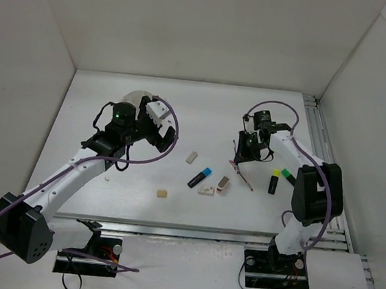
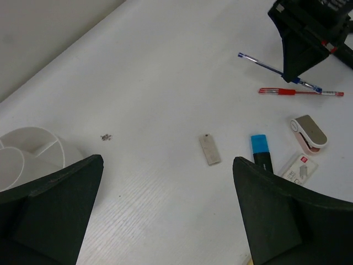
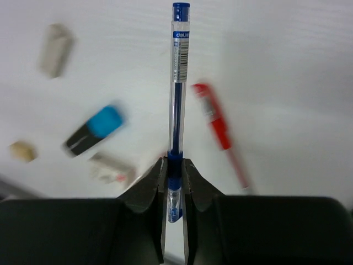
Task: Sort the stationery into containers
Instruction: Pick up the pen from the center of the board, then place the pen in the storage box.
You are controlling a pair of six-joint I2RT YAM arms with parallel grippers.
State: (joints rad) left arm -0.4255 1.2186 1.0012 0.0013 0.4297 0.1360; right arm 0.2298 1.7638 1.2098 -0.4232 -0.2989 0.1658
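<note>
My right gripper (image 3: 175, 171) is shut on a blue pen (image 3: 179, 83) near its tip end; the pen points away from the fingers, low over the table. In the top view this gripper (image 1: 241, 156) is right of centre, beside a red pen (image 1: 241, 175). My left gripper (image 1: 164, 133) is open and empty, and its black fingers (image 2: 55, 210) stand wide apart above bare table. The white divided pot (image 2: 27, 154) is at its left, partly hidden behind the left arm in the top view (image 1: 134, 99). A blue-capped marker (image 1: 200, 178) and a grey eraser (image 1: 191, 157) lie between the arms.
A beige eraser (image 1: 162, 194), a white labelled eraser (image 1: 207, 191) and a pink-and-white item (image 1: 223, 184) lie near the front. A yellow-capped marker (image 1: 273, 181) and a green-capped one (image 1: 288, 176) lie by the right arm. White walls enclose the table.
</note>
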